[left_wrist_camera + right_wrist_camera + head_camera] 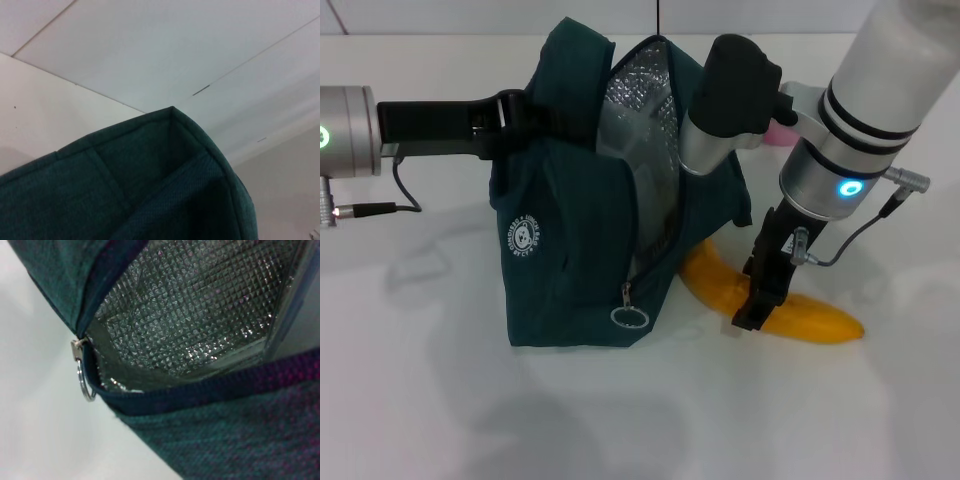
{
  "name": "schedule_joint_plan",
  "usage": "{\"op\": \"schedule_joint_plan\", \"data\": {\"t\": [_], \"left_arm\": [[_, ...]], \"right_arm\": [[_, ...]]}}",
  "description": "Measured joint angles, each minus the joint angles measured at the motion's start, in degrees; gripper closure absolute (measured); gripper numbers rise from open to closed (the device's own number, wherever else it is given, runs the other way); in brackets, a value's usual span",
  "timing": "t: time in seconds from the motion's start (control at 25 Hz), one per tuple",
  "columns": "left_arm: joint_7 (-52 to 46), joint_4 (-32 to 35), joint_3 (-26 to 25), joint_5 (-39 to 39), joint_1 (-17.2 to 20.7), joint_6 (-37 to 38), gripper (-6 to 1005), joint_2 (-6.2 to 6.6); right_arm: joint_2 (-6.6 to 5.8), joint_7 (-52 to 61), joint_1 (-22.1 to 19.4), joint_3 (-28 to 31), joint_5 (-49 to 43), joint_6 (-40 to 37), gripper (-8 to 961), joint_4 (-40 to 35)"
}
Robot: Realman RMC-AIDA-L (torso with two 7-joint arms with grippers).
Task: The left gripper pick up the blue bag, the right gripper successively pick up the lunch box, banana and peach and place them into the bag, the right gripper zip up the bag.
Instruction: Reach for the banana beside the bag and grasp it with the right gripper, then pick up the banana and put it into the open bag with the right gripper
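White-silver arms, black wrists, lit rings, thin cables.

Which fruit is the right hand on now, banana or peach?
The banana: the right hand is down on its middle, on the table beside the bag. The peach is only a pink sliver behind the arm, untouched.

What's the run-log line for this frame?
left tool: holding blue bag | right tool: at banana | bag: unzipped
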Motion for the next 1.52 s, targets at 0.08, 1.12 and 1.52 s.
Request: {"op": "schedule_joint_plan", "data": {"t": [0.08, 1.12, 1.52], "left_arm": [[0.0, 0.0, 0.0, 0.0, 0.1, 0.0, 976, -0.01], [0.2, 0.0, 0.0, -1.1, 1.2, 0.3, 975, -0.11], [0.2, 0.0, 0.0, -1.5, 1.8, 0.3, 975, 0.0]], "right_arm": [[0.0, 0.0, 0.0, -0.1, 0.0, 0.0, 270, 0.0], [-0.41, 0.9, 0.3, 8.7, -1.8, -4.1, 540, 4.5], [-0.8, 1.0, -5.1, 17.1, -5.3, -8.8, 541, -1.3]]}}
